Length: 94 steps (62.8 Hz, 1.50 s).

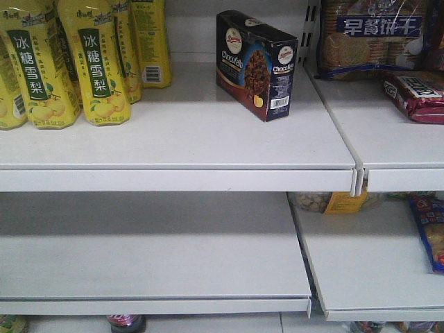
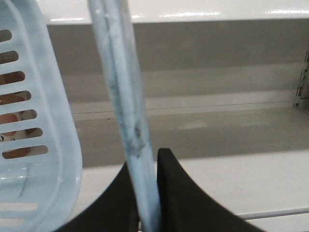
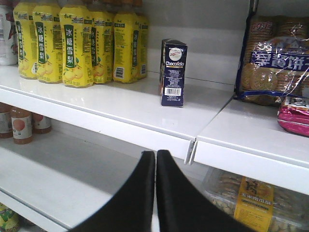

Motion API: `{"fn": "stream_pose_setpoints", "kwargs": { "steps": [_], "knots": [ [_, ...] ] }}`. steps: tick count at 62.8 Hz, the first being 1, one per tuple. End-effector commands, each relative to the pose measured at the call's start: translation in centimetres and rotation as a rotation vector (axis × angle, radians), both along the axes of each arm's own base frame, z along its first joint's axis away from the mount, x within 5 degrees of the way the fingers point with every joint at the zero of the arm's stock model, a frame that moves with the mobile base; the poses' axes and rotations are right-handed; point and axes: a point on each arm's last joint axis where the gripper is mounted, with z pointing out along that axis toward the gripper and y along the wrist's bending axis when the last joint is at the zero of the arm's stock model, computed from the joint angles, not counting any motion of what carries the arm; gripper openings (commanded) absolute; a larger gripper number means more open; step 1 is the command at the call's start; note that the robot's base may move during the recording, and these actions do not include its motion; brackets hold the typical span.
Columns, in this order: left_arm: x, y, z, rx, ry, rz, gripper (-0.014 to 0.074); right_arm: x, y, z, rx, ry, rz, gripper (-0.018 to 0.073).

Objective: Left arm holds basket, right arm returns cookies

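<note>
The cookies (image 1: 255, 64), a dark navy box with a white round logo and a barcode end, stand upright on the upper white shelf; the right wrist view shows the cookies (image 3: 173, 72) end-on. My right gripper (image 3: 155, 159) is shut with nothing in it, hanging below and in front of that shelf, well short of the box. My left gripper (image 2: 147, 166) is shut on a pale blue handle (image 2: 123, 96) of the basket (image 2: 46, 145), whose slotted side fills the left edge of that view. Neither arm shows in the front view.
Yellow drink bottles (image 1: 69, 59) line the upper shelf's left. A clear biscuit bag (image 1: 374, 38) and a red packet (image 1: 420, 96) lie on the neighbouring shelf at the right. The lower shelf (image 1: 152, 250) is bare but for some jars at its left end; a snack tub (image 3: 251, 200) sits under the right section.
</note>
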Motion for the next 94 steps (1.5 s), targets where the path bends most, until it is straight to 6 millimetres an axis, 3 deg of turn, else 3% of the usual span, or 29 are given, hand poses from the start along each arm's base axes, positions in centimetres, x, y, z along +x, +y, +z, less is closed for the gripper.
{"fn": "stream_pose_setpoints", "kwargs": {
  "steps": [1, 80, 94],
  "knots": [
    [-0.1, 0.1, 1.4, 0.021, -0.122, 0.019, -0.0006, 0.0, 0.0, 1.3, 0.028, -0.080, -0.005, -0.0009],
    [-0.1, 0.2, 1.3, 0.018, -0.114, 0.046, -0.0006, 0.0, -0.1, 1.4, 0.026, -0.090, -0.009, -0.0008],
    [-0.1, 0.2, 1.3, 0.018, -0.114, 0.046, -0.0006, 2.0, 0.5, -1.3, 0.054, -0.150, -0.103, -0.0008]
  ]
}}
